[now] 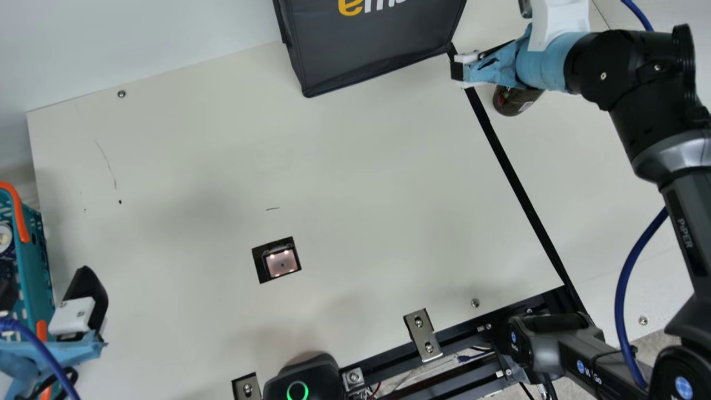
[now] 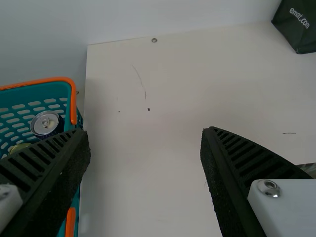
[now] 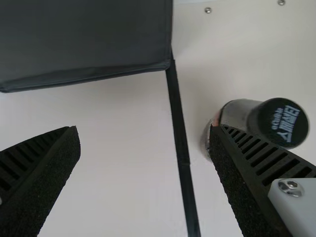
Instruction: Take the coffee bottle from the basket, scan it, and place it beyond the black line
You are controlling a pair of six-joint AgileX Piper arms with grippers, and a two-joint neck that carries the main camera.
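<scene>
The dark coffee bottle (image 1: pixel 511 102) stands on the right side of the black line (image 1: pixel 514 175), partly hidden under my right gripper (image 1: pixel 459 71). In the right wrist view, the black-capped bottle (image 3: pixel 242 112) is just outside one finger of my right gripper (image 3: pixel 145 148), which is open with the black line (image 3: pixel 178 123) running between its fingers. My left gripper (image 1: pixel 83 311) is beside the teal basket (image 1: pixel 34 266). In the left wrist view, my left gripper (image 2: pixel 145 148) is spread open over bare table, one finger overlapping the basket (image 2: pixel 74 103), where a can (image 2: pixel 45 123) sits.
A dark bag (image 1: pixel 372 44) stands at the table's back, touching the black line's far end. A scanner window (image 1: pixel 281 262) is set in the table's middle. Metal brackets (image 1: pixel 423 335) and a black frame (image 1: pixel 461 328) run along the near edge.
</scene>
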